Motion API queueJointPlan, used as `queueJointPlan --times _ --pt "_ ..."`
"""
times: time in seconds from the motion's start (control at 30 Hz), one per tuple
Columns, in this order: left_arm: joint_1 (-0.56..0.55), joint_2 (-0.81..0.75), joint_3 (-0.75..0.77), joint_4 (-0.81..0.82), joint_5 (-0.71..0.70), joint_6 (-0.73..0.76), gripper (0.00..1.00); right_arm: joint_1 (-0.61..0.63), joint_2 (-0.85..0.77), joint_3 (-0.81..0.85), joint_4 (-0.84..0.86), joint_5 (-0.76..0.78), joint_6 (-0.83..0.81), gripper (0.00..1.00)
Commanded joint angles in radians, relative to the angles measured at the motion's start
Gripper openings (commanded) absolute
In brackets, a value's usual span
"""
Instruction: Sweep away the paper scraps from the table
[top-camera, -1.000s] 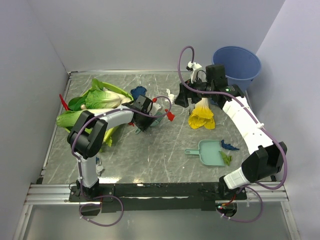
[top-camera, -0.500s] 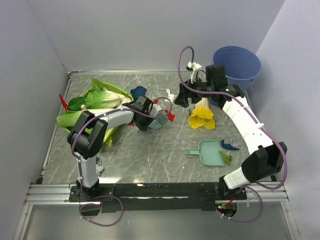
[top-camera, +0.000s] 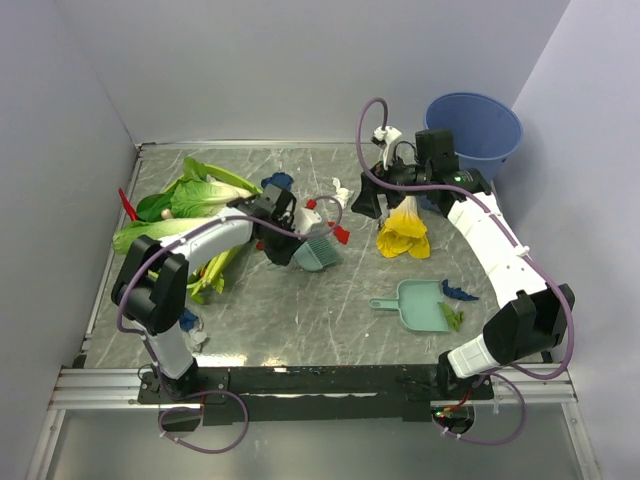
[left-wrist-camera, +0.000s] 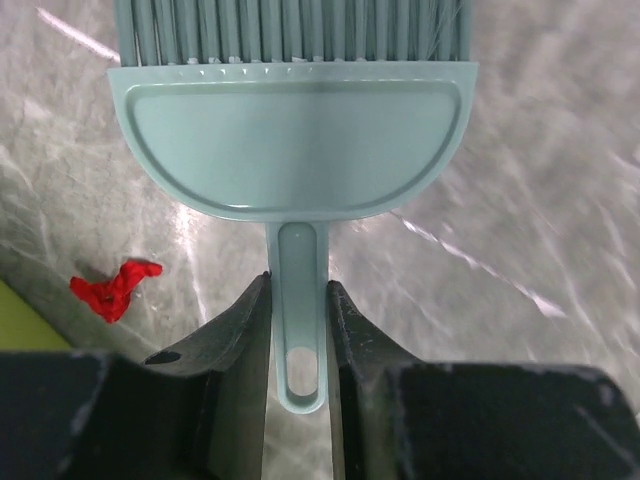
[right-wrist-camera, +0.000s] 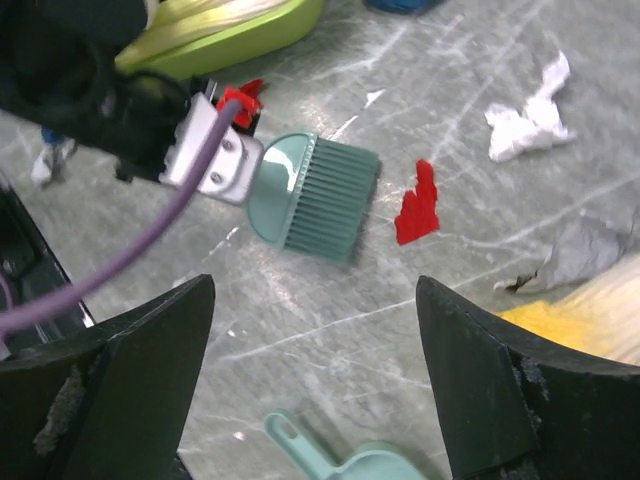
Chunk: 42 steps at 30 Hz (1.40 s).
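Note:
My left gripper (left-wrist-camera: 298, 330) is shut on the thin handle of a teal brush (left-wrist-camera: 295, 140), whose bristles point away from me over the table (top-camera: 300, 310). From above, the brush (top-camera: 318, 252) sits just near of a red paper scrap (top-camera: 341, 233). A white scrap (top-camera: 342, 190) and a dark blue one (top-camera: 277, 183) lie farther back. Another red scrap (left-wrist-camera: 113, 287) shows left of the handle. A teal dustpan (top-camera: 418, 304) rests at the right, with a dark blue scrap (top-camera: 460, 293) and a green one (top-camera: 453, 317) beside it. My right gripper (right-wrist-camera: 312, 290) hangs open above the table, holding nothing.
A blue bucket (top-camera: 474, 130) stands at the back right corner. A yellow-and-white frilly vegetable (top-camera: 404, 228) lies under the right arm. Large leafy greens (top-camera: 195, 205) fill the left side beside the left arm. Pale walls close in the table on three sides.
The left gripper closed on the brush handle, then carried the brush a little toward the near side as the arm stretched out. The right arm barely moved.

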Motion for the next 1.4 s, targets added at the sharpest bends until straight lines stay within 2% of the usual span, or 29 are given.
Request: queueJointPlan --times 0.0,0.03,0.1,0.13,0.2,0.23,0.33,0.47,0.67,0.8,0.87,1.03,1.2,1.33,1.37 --pt "0.071 -0.035 0.146 -0.181 0.202 0.124 0.01 -0.009 -0.075 -0.027 0.02 -0.177 -0.253 0.91" --pt "0.082 -0.03 0.171 -0.217 0.236 0.135 0.01 -0.006 -0.094 -0.055 0.058 -0.178 -0.363 0.92" --pt "0.108 -0.026 0.239 -0.31 0.36 0.184 0.01 0.018 -0.152 -0.147 0.095 -0.166 -0.483 0.94" --pt "0.111 -0.027 0.252 -0.328 0.391 0.196 0.01 0.031 -0.171 -0.176 0.106 -0.142 -0.614 0.95" --pt "0.113 -0.035 0.269 -0.337 0.418 0.198 0.01 0.072 -0.213 -0.26 0.129 -0.123 -0.729 0.95" --pt "0.113 -0.038 0.272 -0.339 0.423 0.198 0.01 0.083 -0.224 -0.282 0.126 -0.119 -0.843 0.96" --pt "0.124 -0.043 0.273 -0.341 0.443 0.204 0.01 0.137 -0.257 -0.386 0.186 -0.093 -0.98 0.96" --pt "0.17 -0.026 0.305 -0.391 0.536 0.25 0.01 0.196 -0.277 -0.519 0.345 -0.063 -1.068 0.97" --pt "0.216 0.103 0.461 -0.624 0.616 0.387 0.01 0.262 -0.221 -0.558 0.393 -0.083 -1.306 0.97" --pt "0.217 0.121 0.49 -0.655 0.67 0.393 0.01 0.284 -0.133 -0.503 0.385 -0.079 -1.32 0.97" --pt "0.219 0.131 0.496 -0.667 0.675 0.401 0.01 0.304 -0.1 -0.507 0.482 -0.05 -1.274 0.97" --pt "0.236 0.147 0.529 -0.686 0.716 0.401 0.01 0.327 -0.034 -0.483 0.534 -0.023 -1.212 0.96" --pt "0.257 0.189 0.579 -0.751 0.794 0.41 0.01 0.348 -0.017 -0.527 0.687 -0.003 -1.165 0.93" --pt "0.276 0.21 0.584 -0.752 0.831 0.394 0.01 0.356 0.015 -0.509 0.712 0.023 -1.125 0.81" --pt "0.276 0.209 0.584 -0.753 0.831 0.394 0.01 0.355 0.018 -0.506 0.72 0.03 -1.101 0.71"
